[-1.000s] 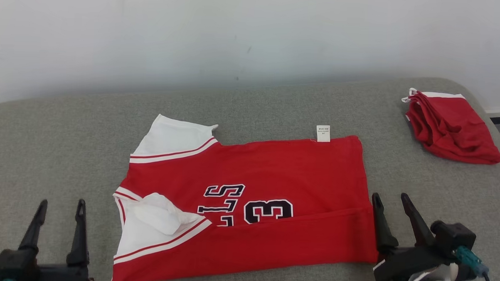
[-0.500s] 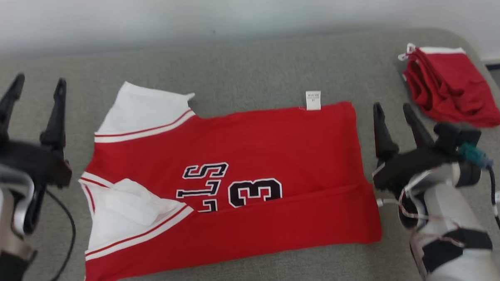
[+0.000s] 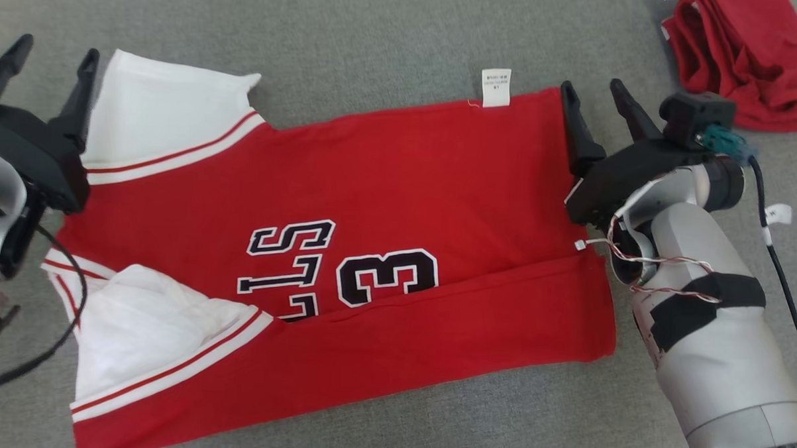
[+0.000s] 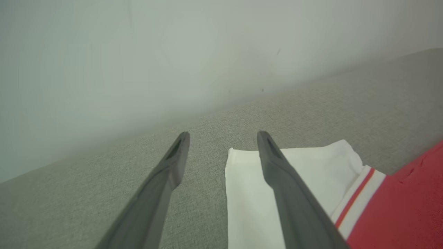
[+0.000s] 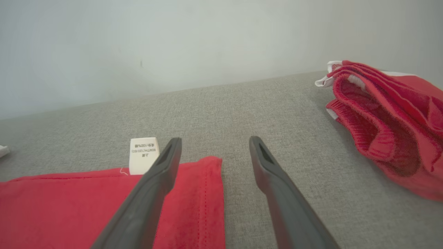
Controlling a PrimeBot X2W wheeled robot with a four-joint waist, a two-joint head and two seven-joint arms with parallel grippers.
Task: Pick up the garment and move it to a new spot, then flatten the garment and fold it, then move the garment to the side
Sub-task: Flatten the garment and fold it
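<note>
A red jersey (image 3: pixel 400 177) with white sleeves and dark lettering lies flat on the grey surface, its near long edge folded over as a band (image 3: pixel 434 338). My left gripper (image 3: pixel 54 53) is open, straddling the far corner of the white sleeve (image 3: pixel 171 103); in the left wrist view one finger crosses the sleeve (image 4: pixel 304 162) and the left gripper (image 4: pixel 223 136) holds nothing. My right gripper (image 3: pixel 594 88) is open at the jersey's far right corner, next to the white label (image 3: pixel 496 87). In the right wrist view the right gripper (image 5: pixel 214 141) straddles the red hem corner (image 5: pixel 207 193).
A second red garment (image 3: pixel 742 57) lies bunched at the far right of the grey padded surface (image 3: pixel 379 24), also at the right in the right wrist view as a red pile (image 5: pixel 391 128). A pale wall rises behind the surface.
The head camera has tipped down and closer. Both arms have reached forward from the near edge to the jersey's far corners. Both grippers stay open.
</note>
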